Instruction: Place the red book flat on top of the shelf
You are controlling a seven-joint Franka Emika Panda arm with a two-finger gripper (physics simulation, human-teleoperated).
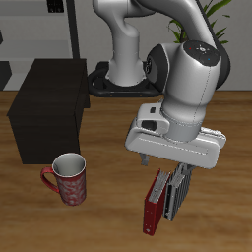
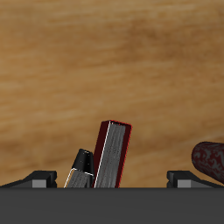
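The red book (image 1: pixel 153 203) stands upright on the wooden table near its front edge, leaning against a grey striped book (image 1: pixel 175 195). In the wrist view the red book (image 2: pixel 114 154) shows its dark-red cover and pale page edges, with the grey book (image 2: pixel 80 169) beside it. My gripper (image 1: pixel 164 167) hovers just above both books, open and empty, its fingertips (image 2: pixel 35 179) spread wide to either side of them. The shelf (image 1: pixel 49 98), a low dark cabinet with a flat top, stands farther back, apart from the gripper.
A red patterned mug (image 1: pixel 69 179) stands in front of the shelf, between it and the books; it also shows in the wrist view (image 2: pixel 210 159). A tall grey open rack (image 1: pixel 39 30) stands behind the shelf. The robot base (image 1: pixel 123 79) is at the table's back.
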